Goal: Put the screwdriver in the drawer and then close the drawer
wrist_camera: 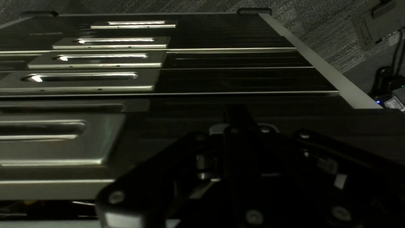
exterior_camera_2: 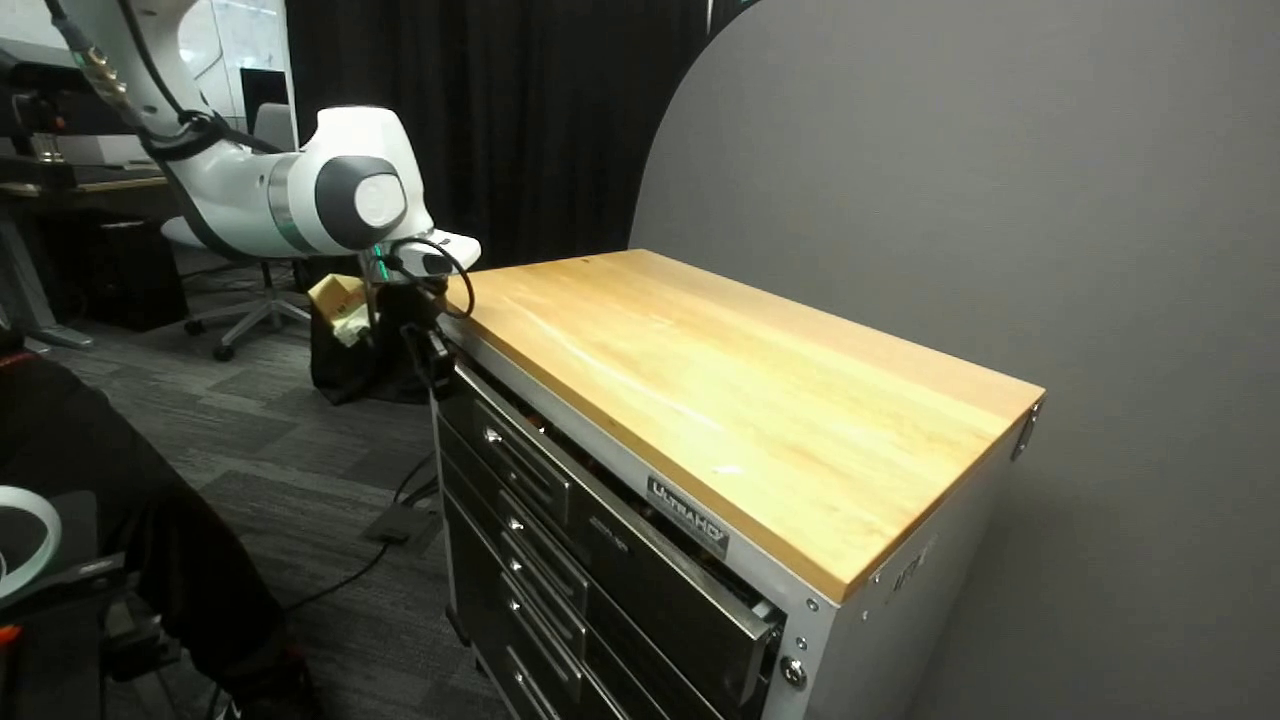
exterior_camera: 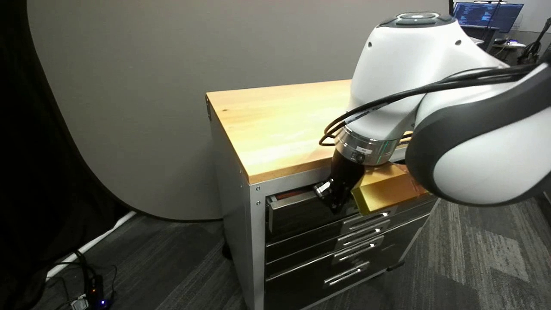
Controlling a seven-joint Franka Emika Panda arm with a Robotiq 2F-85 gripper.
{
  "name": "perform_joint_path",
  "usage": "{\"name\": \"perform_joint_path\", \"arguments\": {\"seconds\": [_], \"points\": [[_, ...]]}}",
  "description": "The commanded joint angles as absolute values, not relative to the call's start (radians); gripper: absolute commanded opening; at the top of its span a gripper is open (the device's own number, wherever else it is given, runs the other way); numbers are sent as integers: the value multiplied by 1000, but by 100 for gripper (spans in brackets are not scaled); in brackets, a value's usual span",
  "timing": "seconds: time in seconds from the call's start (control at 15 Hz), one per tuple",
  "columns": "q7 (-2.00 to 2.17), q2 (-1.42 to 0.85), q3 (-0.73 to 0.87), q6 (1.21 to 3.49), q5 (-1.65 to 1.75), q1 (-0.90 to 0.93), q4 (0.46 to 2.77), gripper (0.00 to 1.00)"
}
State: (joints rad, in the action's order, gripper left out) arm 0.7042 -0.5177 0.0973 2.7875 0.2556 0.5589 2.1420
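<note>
Screwdriver: cannot be picked out in any view; whether it lies among the drawer's contents cannot be told.

Top drawer (exterior_camera_2: 640, 575): slightly open. Its front stands a little proud of the grey metal cabinet (exterior_camera: 234, 206) in both exterior views, leaving a narrow dark gap below the edge of the counter (exterior_camera_2: 720, 370). Contents show only in slivers: a reddish-orange item (exterior_camera: 297, 193) toward the drawer's end in an exterior view, a yellow speck (wrist_camera: 30, 202) in the wrist view; both too dim to name.

End effector (wrist_camera: 239, 110): fingers together, pointing down before the drawer's front, off to the side of its metal handle (wrist_camera: 44, 129). Contact with the front cannot be judged.

Lower drawers (exterior_camera: 301, 243): fronts flush, handles (exterior_camera: 358, 249) stacked in a column. ULTRAHD badge (exterior_camera_2: 688, 515) above the top drawer; round lock (exterior_camera_2: 793, 671) near the cabinet's corner.

Counter: light wood, with a small dark mark (exterior_camera: 224, 110) near a back corner, too small to identify.

Robot arm (exterior_camera: 396, 82): white; wrist just beyond the counter's front edge, black cables (exterior_camera: 512, 73) looping beside it. Gold-coloured block (exterior_camera: 387, 191) beside the wrist in an exterior view; whether attached, cannot tell.

Surroundings: grey backdrop (exterior_camera: 137, 107) behind the cabinet, black curtain (exterior_camera_2: 520, 130), grey carpet (exterior_camera: 482, 241), monitors (exterior_camera: 488, 15) and an office chair (exterior_camera_2: 273, 125) in the background.
</note>
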Motion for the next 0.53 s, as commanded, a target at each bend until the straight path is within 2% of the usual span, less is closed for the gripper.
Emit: {"name": "perform_joint_path", "arguments": {"seconds": [0.0,0.47], "points": [[781,-565,164,2836,313,625,2073,6],[849,-590,218,2819,350,696,2028,6]]}}
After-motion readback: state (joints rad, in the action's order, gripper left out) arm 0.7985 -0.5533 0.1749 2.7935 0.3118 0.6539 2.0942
